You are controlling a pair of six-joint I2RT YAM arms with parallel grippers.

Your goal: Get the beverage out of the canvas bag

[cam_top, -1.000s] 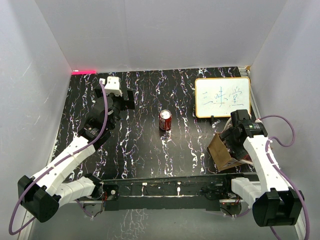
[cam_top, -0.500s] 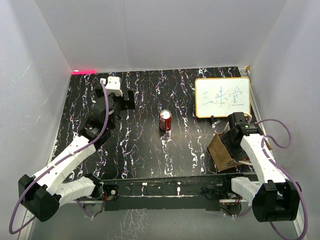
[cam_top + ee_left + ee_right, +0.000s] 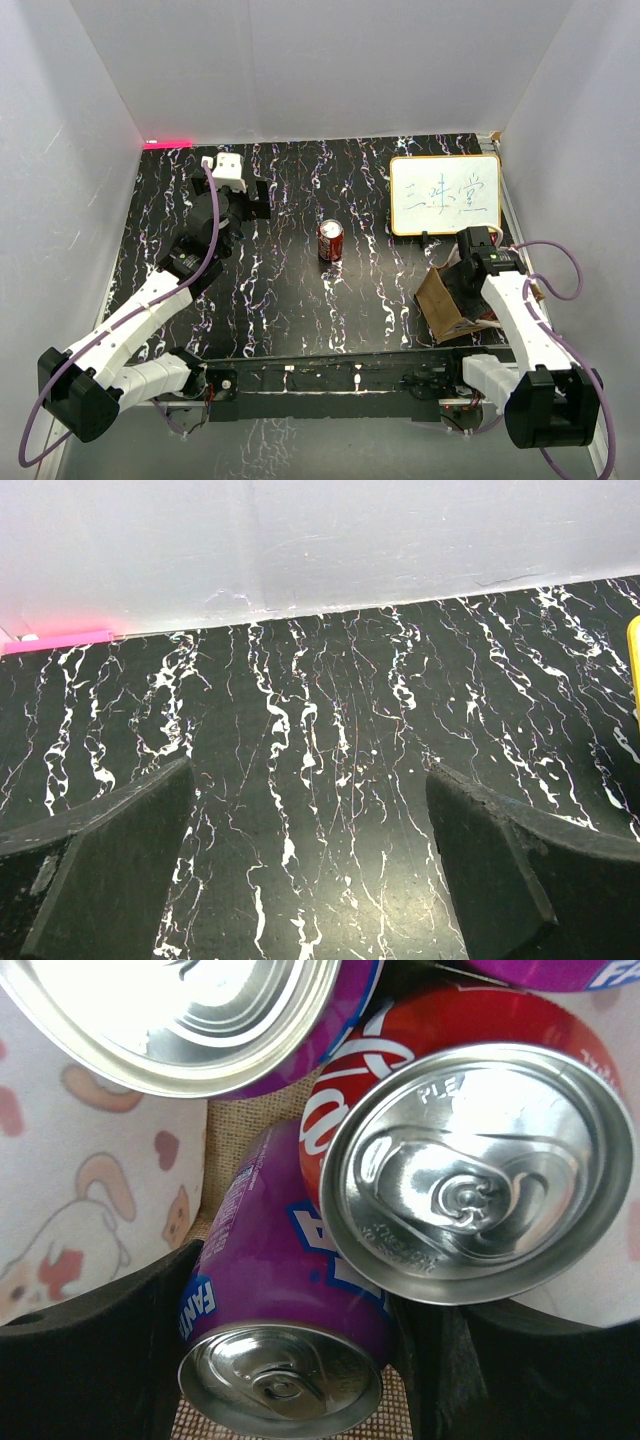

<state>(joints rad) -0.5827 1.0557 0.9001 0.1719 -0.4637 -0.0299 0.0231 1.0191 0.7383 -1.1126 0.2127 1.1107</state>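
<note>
Right gripper (image 3: 295, 1380), sunk deeper into tan-brown canvas bag (image 3: 440, 297) since a second ago: I am seeing it pinching purple aluminium soda can (image 3: 280, 1290) inside, touching both sides. Left gripper (image 3: 310, 880) is hanging wide open.

We note that the right claw (image 3: 290, 1360) has sunk slightly deeper into the canvas bag (image 3: 437, 298). Its jaws have narrowed and now press both sides of the purple can (image 3: 285, 1290).

The right gripper (image 3: 295, 1295) clasps a purple can (image 3: 262, 1278), red can (image 3: 470, 1185) adjacent.
</note>
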